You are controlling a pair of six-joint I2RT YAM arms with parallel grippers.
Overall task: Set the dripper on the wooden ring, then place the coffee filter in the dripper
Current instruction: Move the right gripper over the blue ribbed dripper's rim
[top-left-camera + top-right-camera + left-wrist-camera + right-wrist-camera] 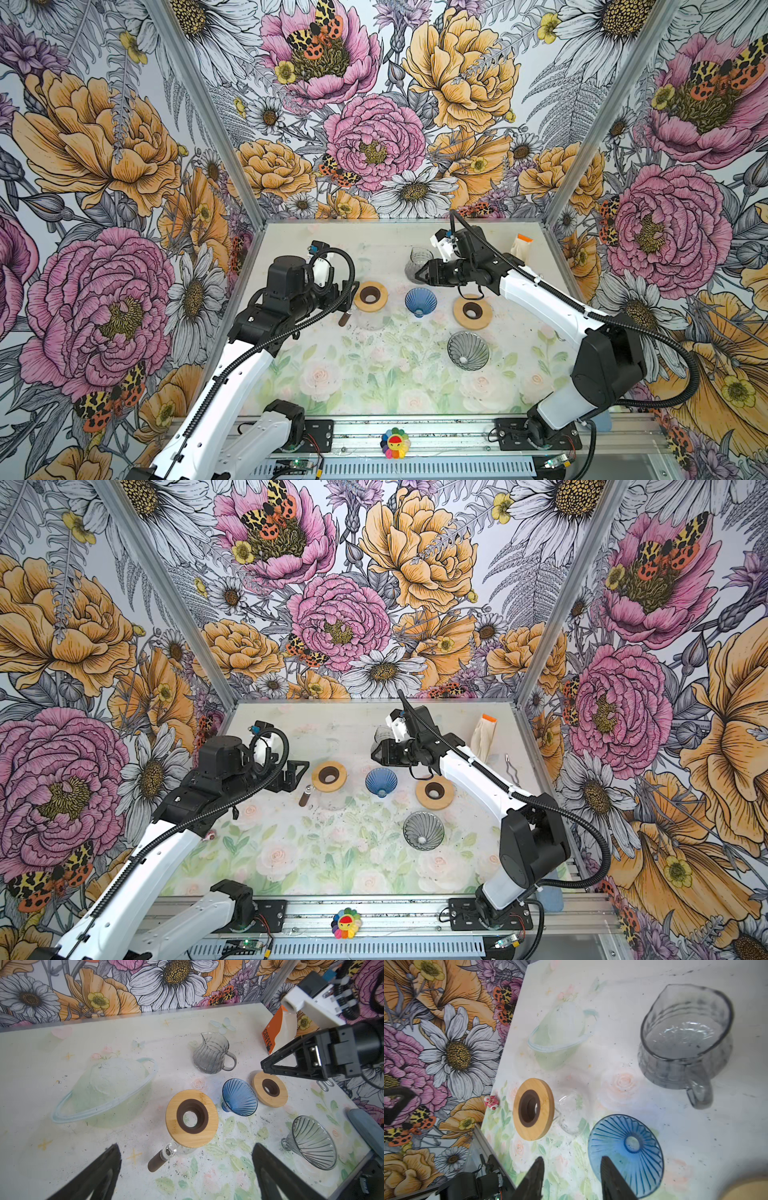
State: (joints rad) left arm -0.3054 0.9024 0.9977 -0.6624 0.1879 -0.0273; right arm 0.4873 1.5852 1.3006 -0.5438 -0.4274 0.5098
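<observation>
The coffee filter pack (523, 246), pale paper under an orange header marked COFFEE (270, 1036), leans at the back right of the table. A blue glass dripper (420, 301) stands upright mid-table. A grey glass dripper (468, 350) lies nearer the front. My right gripper (419, 276) hovers over the grey pitcher, just behind the blue dripper (625, 1151), open and holding nothing (572, 1165). My left gripper (351, 291) is wide open beside the wood-ringed carafe, also holding nothing (187, 1153).
A clear carafe with a wooden ring (371, 296) and brown handle (344, 319) stands left of the blue dripper. A second wooden ring (472, 311) lies flat to its right. A grey glass pitcher (212, 1055) stands behind. A metal clip (510, 766) lies near the right wall.
</observation>
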